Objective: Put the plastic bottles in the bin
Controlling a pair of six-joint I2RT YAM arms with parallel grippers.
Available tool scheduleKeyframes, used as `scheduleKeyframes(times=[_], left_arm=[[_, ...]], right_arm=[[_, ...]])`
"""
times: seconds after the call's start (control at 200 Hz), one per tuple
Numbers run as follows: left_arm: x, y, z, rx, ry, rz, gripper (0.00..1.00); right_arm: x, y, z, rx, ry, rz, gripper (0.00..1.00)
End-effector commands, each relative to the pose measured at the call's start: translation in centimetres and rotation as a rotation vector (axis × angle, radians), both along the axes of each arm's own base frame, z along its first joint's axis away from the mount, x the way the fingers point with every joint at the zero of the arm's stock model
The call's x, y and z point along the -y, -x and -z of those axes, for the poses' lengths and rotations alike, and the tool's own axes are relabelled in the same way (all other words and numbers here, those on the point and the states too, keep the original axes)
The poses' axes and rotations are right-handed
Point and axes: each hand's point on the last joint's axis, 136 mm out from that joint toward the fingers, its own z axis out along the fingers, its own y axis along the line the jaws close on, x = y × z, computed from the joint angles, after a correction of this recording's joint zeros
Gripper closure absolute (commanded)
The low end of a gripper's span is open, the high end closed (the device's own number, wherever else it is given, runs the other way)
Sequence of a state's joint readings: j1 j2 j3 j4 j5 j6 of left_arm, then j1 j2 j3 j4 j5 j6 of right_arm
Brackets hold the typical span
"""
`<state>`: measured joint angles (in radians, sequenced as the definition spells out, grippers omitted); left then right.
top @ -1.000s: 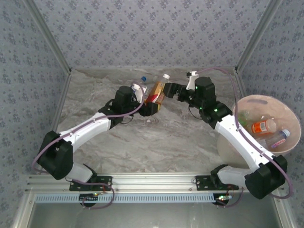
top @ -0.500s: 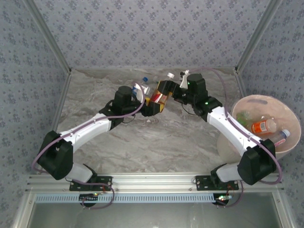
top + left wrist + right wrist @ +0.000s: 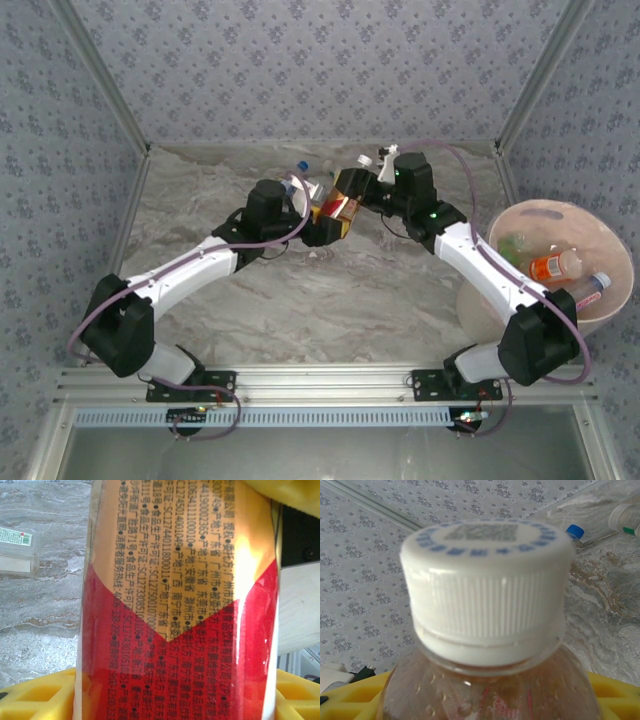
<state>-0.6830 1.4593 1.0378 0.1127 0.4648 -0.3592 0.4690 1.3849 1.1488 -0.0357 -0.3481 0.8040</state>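
A plastic bottle with a red and yellow label [image 3: 336, 207] [image 3: 180, 605] and a white cap [image 3: 362, 160] [image 3: 487, 580] hangs above the table's back middle. My left gripper [image 3: 324, 220] is shut on its lower body, with a yellow pad [image 3: 40, 695] on each side. From the right, my right gripper [image 3: 349, 190] is closed round its upper body, just below the cap. The bin [image 3: 541, 207] stands at the far right, holding an orange-labelled bottle [image 3: 552, 267], a clear one [image 3: 585, 289] and a greenish one [image 3: 514, 245].
Behind the left gripper lies a clear bottle with a blue cap [image 3: 300, 166] [image 3: 575, 531]; beside it is another bottle [image 3: 623, 516]. A bottle with a white and green label [image 3: 17, 550] lies on the marble table [image 3: 330, 300]. Patterned walls enclose the back and sides.
My right gripper has swung left from open air and closed in round the upper part of the bottle that the left gripper holds. The left arm has shifted only slightly.
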Motion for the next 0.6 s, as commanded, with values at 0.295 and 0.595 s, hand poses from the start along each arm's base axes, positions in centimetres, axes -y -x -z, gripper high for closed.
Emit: scheduleKeyframes(times=[0.295,0.595], left_arm=[[0.4,1.2,-4.7,0.075,0.111,0.050,0.02],[-4.5,-0.1,-8.2,0.180,0.154,-0.209,0.02]], right_arm=[[2.5,1.1,-1.1,0.086,0.174,0.050,0.45],[6.6,1.4,-4.2,0.204,0.342,0.152,0.46]])
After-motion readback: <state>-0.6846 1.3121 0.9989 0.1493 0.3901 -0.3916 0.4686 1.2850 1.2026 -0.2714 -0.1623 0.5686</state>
